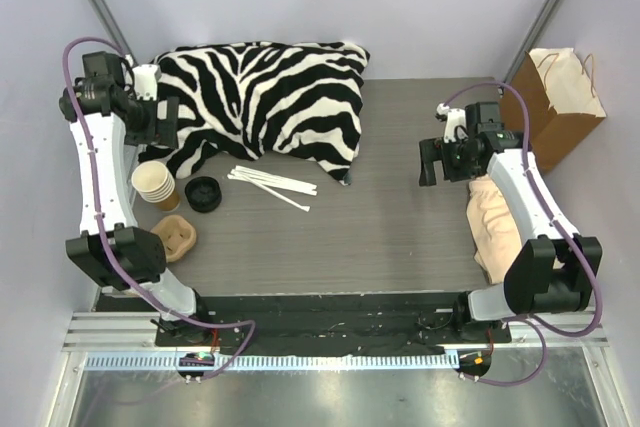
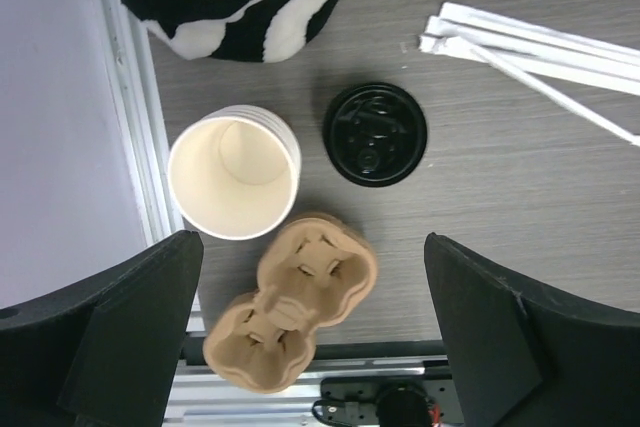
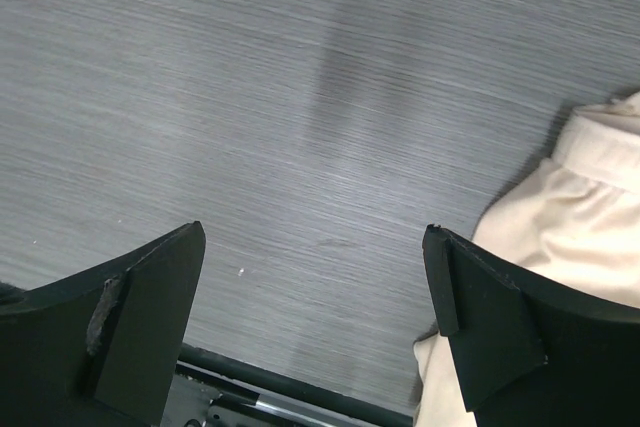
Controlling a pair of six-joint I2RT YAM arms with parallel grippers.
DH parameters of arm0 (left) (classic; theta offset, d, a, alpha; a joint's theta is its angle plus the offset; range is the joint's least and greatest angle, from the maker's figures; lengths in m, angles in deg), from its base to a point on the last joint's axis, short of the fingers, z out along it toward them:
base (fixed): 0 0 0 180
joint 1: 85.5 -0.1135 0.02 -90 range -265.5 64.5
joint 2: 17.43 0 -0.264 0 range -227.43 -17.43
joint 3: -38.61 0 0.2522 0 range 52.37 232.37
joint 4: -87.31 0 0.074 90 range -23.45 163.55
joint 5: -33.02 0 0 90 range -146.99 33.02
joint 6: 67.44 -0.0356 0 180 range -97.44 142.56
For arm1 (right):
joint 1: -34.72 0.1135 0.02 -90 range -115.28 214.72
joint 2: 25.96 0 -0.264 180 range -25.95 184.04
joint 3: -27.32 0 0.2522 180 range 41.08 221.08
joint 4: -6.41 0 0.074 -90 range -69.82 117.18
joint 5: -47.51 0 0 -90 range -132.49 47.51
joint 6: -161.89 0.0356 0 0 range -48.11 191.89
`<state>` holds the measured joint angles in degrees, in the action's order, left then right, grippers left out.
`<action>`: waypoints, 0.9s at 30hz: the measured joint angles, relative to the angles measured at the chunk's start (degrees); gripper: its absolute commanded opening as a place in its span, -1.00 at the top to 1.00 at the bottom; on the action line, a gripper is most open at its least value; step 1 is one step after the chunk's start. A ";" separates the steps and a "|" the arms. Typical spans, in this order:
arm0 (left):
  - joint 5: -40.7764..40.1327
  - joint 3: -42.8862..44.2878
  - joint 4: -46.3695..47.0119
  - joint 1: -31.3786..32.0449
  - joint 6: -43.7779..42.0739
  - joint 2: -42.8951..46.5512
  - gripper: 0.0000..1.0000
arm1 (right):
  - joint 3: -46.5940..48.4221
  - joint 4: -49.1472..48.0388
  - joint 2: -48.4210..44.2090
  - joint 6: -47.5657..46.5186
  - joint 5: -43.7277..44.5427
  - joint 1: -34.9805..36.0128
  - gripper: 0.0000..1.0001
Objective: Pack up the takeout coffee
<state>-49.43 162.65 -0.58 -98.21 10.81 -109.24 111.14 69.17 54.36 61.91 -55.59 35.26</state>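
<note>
Left gripper (image 2: 310, 247) and right gripper (image 3: 315, 237): spread wide, empty. Left poised over stacked brown paper cups (image 2: 235, 172), round black plastic lid (image 2: 375, 134) just beside, likely staged for capping; no lidded takeout coffee visible.

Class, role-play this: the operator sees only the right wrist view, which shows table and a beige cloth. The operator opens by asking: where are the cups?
Observer: A cup stack stands at the left edge of the table.
Operator: Any lid?
Observer: A black lid lies loose just right of the stack, on no cup.
Operator: Is there a bag?
Observer: A brown paper bag stands at the far right corner.
</note>
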 measured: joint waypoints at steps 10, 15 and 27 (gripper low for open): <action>-0.52 0.68 -2.08 -5.57 -6.16 -7.63 -0.17 | 3.56 1.14 4.46 -0.04 -0.72 4.70 -0.99; -1.90 0.11 -2.71 -8.09 -5.42 -8.66 -0.04 | 5.68 2.29 6.27 -0.42 -0.52 5.77 -0.99; -0.44 -4.85 -1.27 -17.94 0.94 -10.78 0.23 | 11.30 3.80 11.39 -0.48 -0.17 9.18 -1.00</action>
<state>-49.87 157.80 -1.84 -116.15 11.75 -120.01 122.44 72.97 65.75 61.43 -55.77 44.44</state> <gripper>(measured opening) 0.408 0.996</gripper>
